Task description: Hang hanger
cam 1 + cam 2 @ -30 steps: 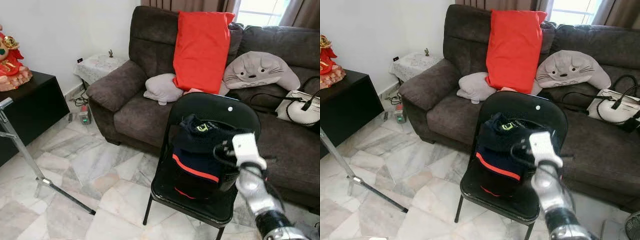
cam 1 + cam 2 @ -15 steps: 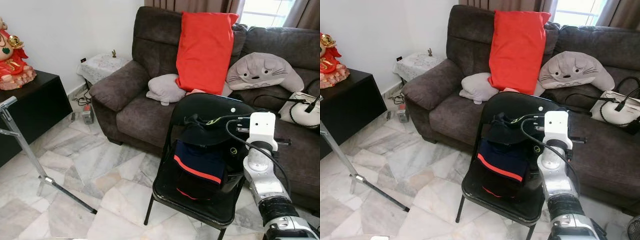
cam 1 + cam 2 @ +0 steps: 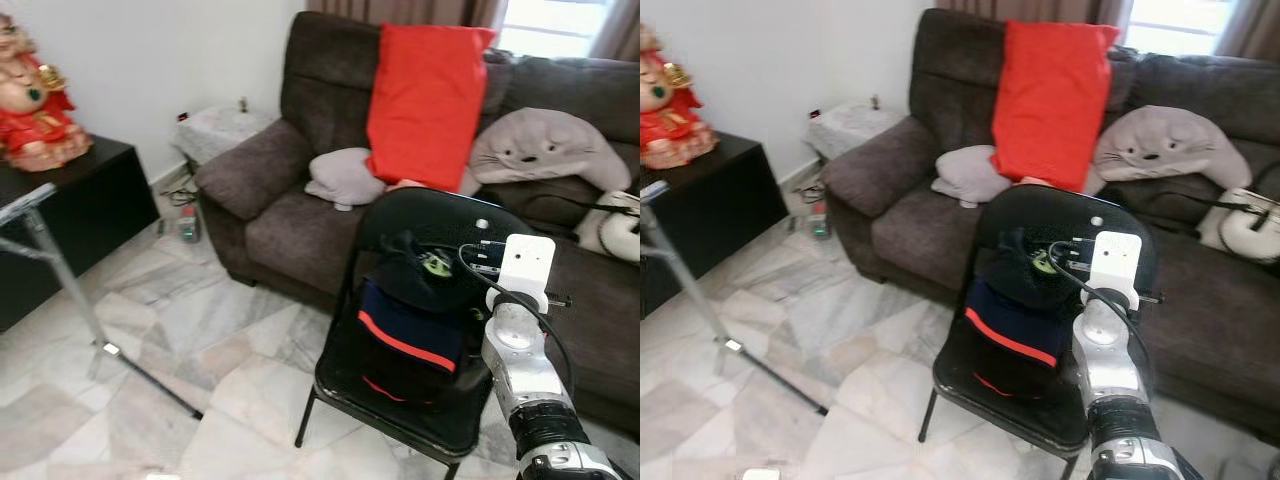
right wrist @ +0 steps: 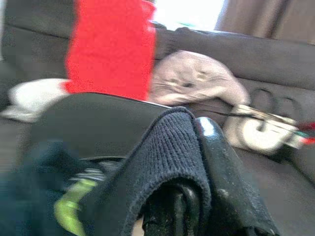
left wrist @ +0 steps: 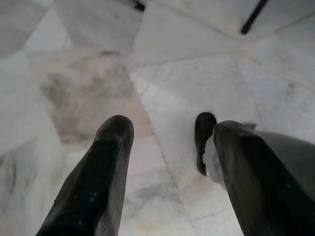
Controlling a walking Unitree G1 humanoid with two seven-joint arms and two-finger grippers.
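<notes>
Navy knitted garment with an orange-red stripe (image 3: 410, 325) lies on the seat of the black folding metal chair (image 3: 395, 395), its collar bunched up at the right gripper (image 3: 1040, 262), which reaches in from the robot's right side at chair-back height. In the right wrist view a fold of this dark knit (image 4: 165, 157) lies draped over one black finger (image 4: 224, 187), so the right gripper is clamped on the garment's top edge, fingers nearly together with cloth between them. A green-yellow piece (image 3: 436, 264) shows at the collar; whether it belongs to a hanger cannot be told, and the hanger's hook and long axis are hidden in the cloth. The garment drapes down from the grip, against the chair back and onto the seat. The thin silver metal stand (image 3: 60, 290) lies well off to the robot's left, across the marble floor (image 3: 180, 340). The left gripper (image 5: 167, 147) hangs idle over that floor, fingers spread apart and holding nothing.
</notes>
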